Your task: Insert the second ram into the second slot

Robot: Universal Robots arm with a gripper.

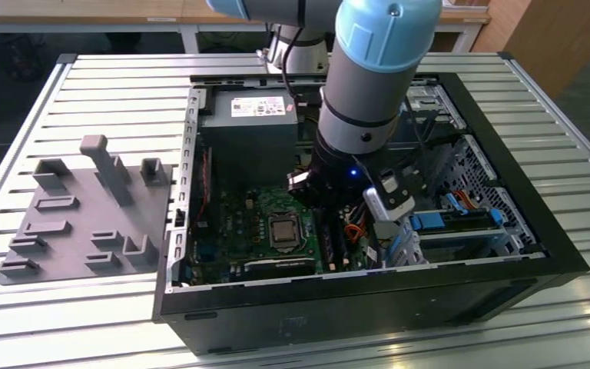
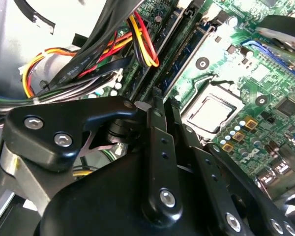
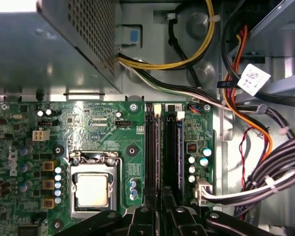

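Observation:
In the exterior view my gripper (image 1: 322,203) reaches down into the open computer case (image 1: 377,286), low over the memory slots beside the processor socket. The second ram (image 2: 187,56), a thin blue strip on edge, runs along the dark memory slots (image 3: 155,147) straight out from my fingertips. In both wrist views the gripper (image 2: 164,101) (image 3: 161,206) has its black fingers drawn close together, but not yet closed on the near end of that strip. How deep the strip sits in its slot is hidden by the fingers.
The processor socket (image 3: 92,189) lies right beside the slots. A grey power supply (image 1: 249,131) stands behind them. Coloured cable bundles (image 2: 132,39) (image 3: 265,182) hang close on the other side. The drive cage (image 1: 459,215) fills the case at the exterior view's right. A grey fixture plate (image 1: 80,215) lies outside the case.

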